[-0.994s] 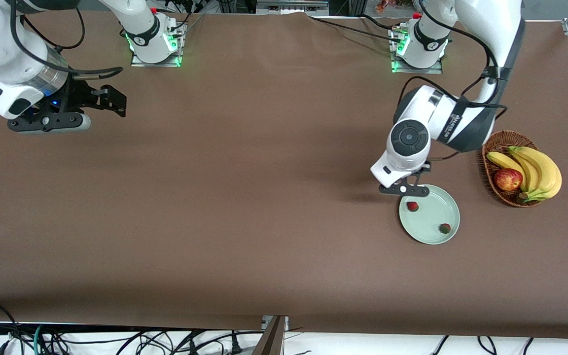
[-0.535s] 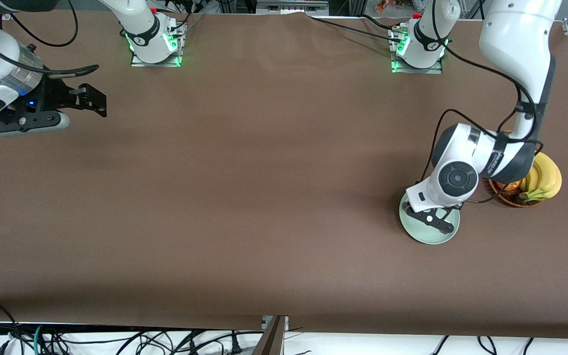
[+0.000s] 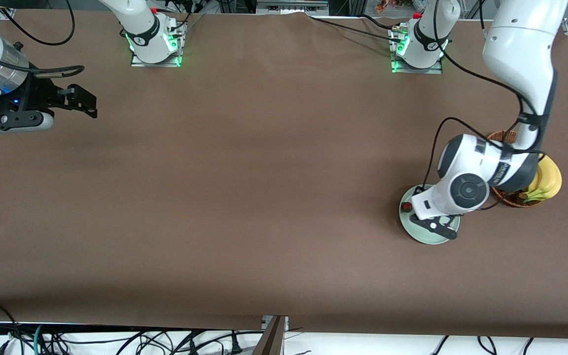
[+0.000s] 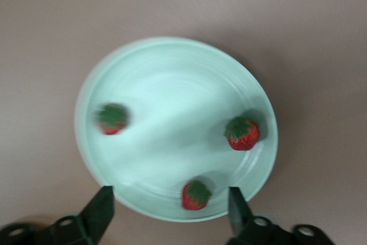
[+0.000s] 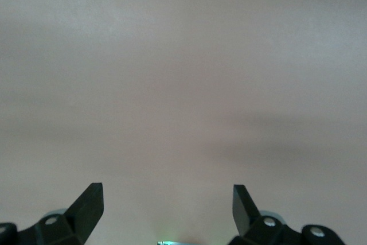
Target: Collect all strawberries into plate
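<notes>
1. Right, from my station I see the left gripper (image 4: 171,210) hanging over the plate (image 3: 419,235), fingers spread wide with nothing between them.
2. The plate sits toward the left arm's end of the table (image 3: 244,187), beside the wicker basket (image 3: 503,197) and a little nearer the front camera than it.
3. My left wrist view shows all three strawberries on the plate (image 4: 149,84): one strawberry (image 4: 242,133) near the rim, a second strawberry (image 4: 196,194) close to the rim between the fingertips, and a third strawberry (image 4: 112,118), blurred, across the dish from the first.
4. In the front view the left arm's wrist covers most of the plate, and I can pick out only one berry (image 3: 406,207) at its exposed edge.
5. The basket is largely hidden by the arm; bananas (image 3: 548,180) stick out of it.
6. The right gripper (image 5: 168,207) waits over bare table at the right arm's end, its fingers wide apart and holding nothing.
</notes>
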Robot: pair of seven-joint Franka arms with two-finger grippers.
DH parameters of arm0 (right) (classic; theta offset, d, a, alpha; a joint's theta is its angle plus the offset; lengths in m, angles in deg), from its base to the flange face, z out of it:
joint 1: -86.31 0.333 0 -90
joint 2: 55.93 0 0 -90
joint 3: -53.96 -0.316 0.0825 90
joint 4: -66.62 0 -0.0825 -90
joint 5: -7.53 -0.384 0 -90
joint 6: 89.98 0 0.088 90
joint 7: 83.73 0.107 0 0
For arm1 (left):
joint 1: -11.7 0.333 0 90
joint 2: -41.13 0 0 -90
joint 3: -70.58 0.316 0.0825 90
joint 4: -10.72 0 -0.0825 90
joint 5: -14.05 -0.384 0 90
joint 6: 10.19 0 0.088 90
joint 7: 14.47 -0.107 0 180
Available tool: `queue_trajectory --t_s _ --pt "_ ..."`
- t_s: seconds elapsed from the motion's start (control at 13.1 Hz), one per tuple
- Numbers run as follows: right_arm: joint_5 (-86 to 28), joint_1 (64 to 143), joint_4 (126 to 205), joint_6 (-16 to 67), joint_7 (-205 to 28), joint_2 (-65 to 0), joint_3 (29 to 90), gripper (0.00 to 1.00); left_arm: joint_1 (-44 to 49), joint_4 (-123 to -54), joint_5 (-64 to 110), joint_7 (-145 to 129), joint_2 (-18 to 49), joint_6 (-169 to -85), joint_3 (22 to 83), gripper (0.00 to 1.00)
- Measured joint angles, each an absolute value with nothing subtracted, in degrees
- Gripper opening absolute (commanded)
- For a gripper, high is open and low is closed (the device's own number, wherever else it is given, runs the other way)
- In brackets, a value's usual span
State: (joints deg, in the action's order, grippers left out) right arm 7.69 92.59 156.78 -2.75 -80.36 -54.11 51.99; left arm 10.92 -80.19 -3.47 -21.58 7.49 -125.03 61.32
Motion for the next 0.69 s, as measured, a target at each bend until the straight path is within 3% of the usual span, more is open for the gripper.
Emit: queue_trajectory --t_s 0.38,0.69 --pt "9.65 92.64 154.02 -2.39 -80.33 -53.83 51.78 0.99 11.11 -70.53 -0.05 -21.59 20.24 -111.46 60.38 1.00" --pt "9.65 92.64 153.47 -2.41 -80.00 -53.38 51.77 0.99 12.08 -61.36 2.86 -17.25 23.48 -96.53 60.90 1.00"
